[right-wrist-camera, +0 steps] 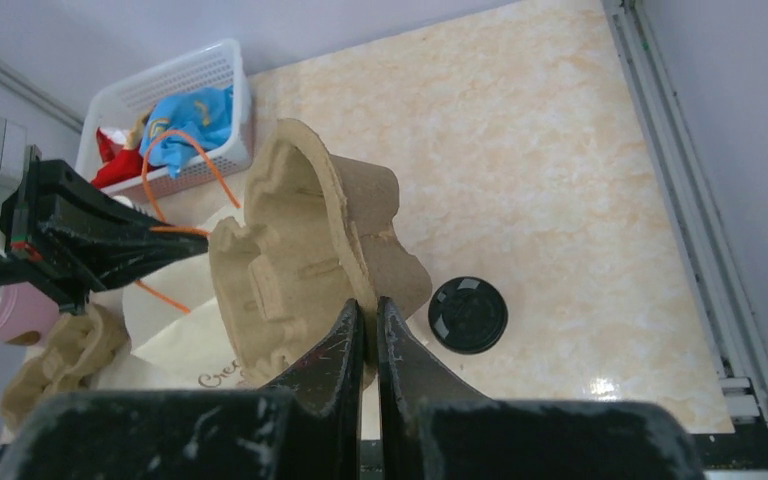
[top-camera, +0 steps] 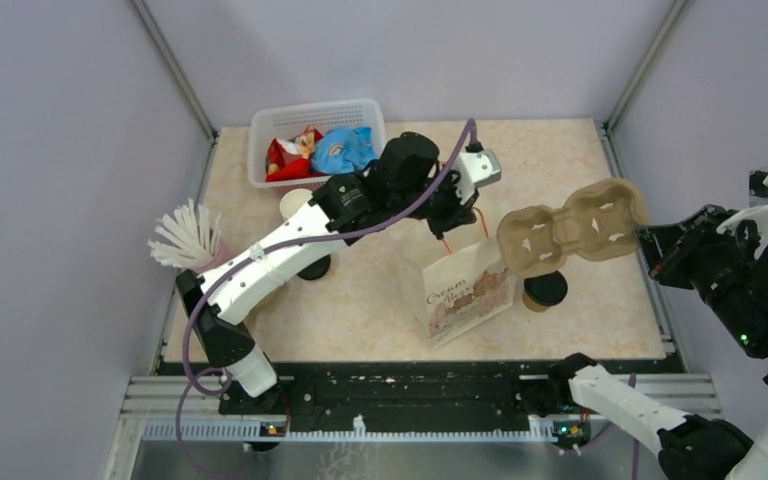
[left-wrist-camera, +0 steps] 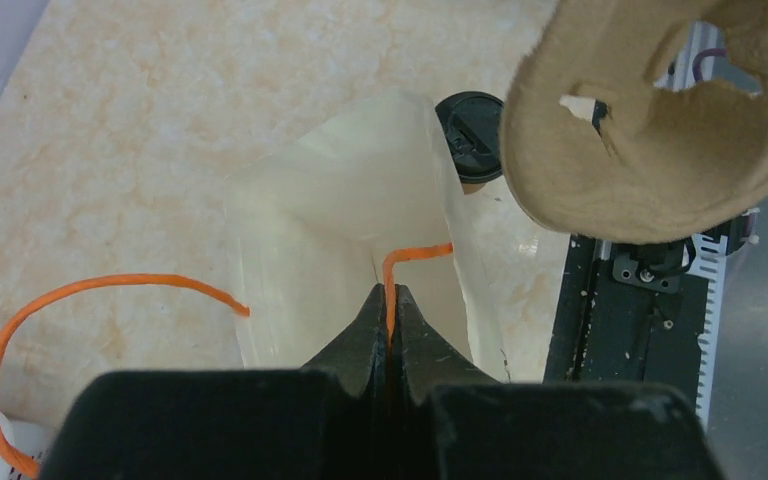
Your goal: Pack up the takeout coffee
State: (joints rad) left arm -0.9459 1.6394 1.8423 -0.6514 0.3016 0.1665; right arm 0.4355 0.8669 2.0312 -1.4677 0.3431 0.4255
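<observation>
Takeout coffee is standing upright just beside bag, on the right arm's side. Right gripper, nearer, is clamping carrier; left gripper is clamping handle.

I see the takeout coffee, a small brown paper cup under a round black lid, standing upright on the table beside the paper bag.
</observation>
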